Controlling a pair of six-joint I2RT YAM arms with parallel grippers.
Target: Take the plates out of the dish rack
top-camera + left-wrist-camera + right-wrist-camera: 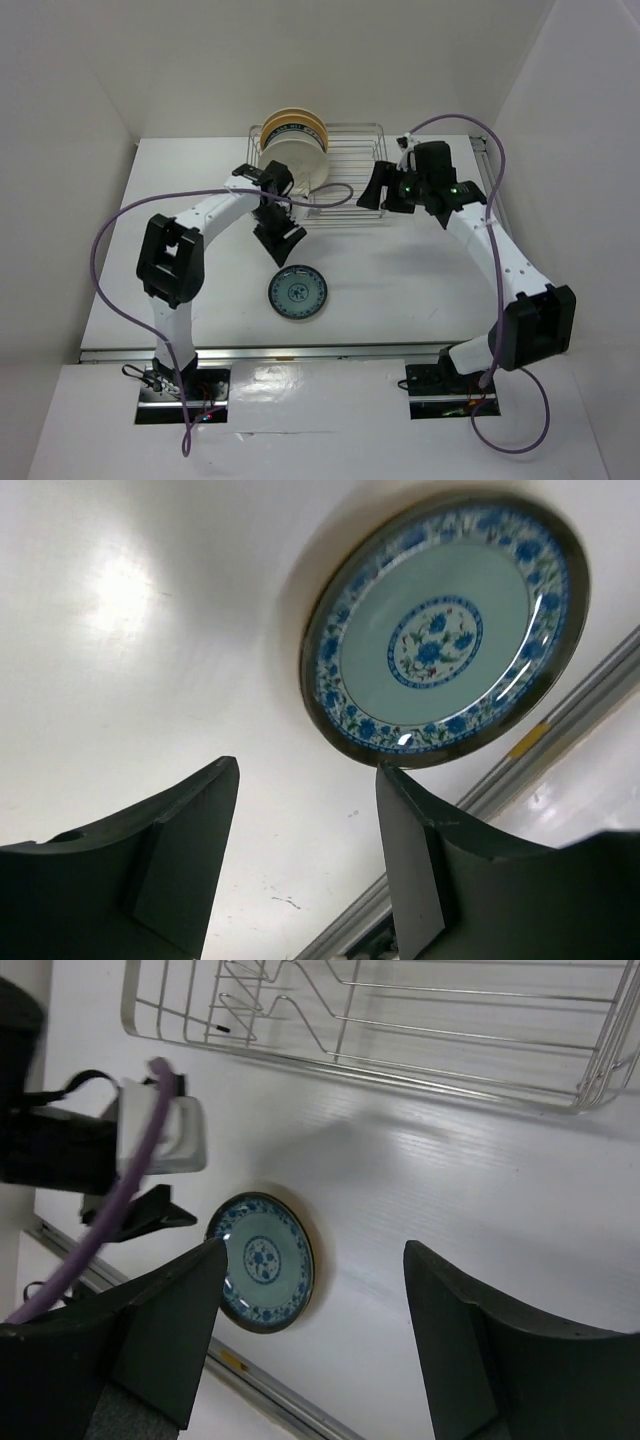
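1. Currently the left gripper [278, 240] hangs over the table [400, 280] with its jaws apart and nothing between them.
2. Close at its 6 o'clock, the small blue-patterned plate [297, 293] lies flat on the table, out of the rack, so one plate counts as unloaded.
3. The right gripper [386, 190], its jaws likewise apart and empty, hovers at the 4 o'clock corner of the dish rack [355, 125].
4. At the rack's 9 o'clock end several plates [297, 150] stand upright, with a large cream one in front and tan ones behind. Their count is unclear.
5. By that showing the job is in its early part, and most of the unloading is left.
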